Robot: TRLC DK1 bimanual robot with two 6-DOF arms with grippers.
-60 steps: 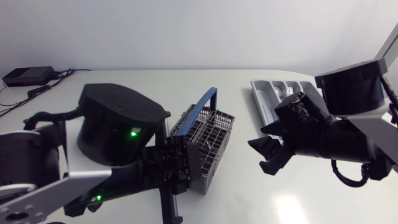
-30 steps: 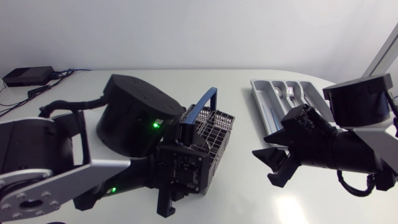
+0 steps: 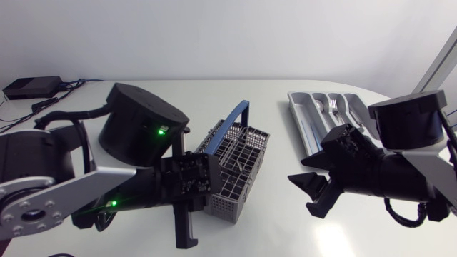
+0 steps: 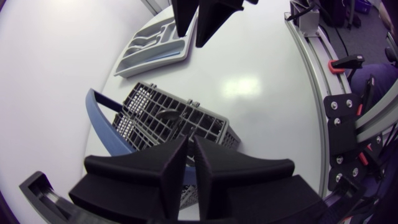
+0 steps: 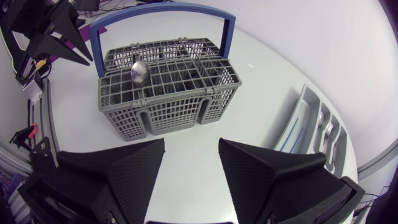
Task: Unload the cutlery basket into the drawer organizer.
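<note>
Spoon [image 5: 138, 71] stands bowl-up in the cutlery basket [image 3: 235, 168] mid-bench; drawer organizer [image 3: 296, 107] lies well apart at the right rear; best, I judge, to descend straight from above, clear of the blue handle [image 5: 163, 9]; right tool [image 5: 191, 155] gapes wide, empty, facing the basket; left tool [image 4: 190, 144] nearly closed, holding nothing, close by it.

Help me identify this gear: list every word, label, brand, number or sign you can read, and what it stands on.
None can be read.
Cutlery basket: no print visible.
Drawer organizer: no print visible.
Left arm and right arm: no legible label; the left arm shows only green lights, which carry no text.
</note>
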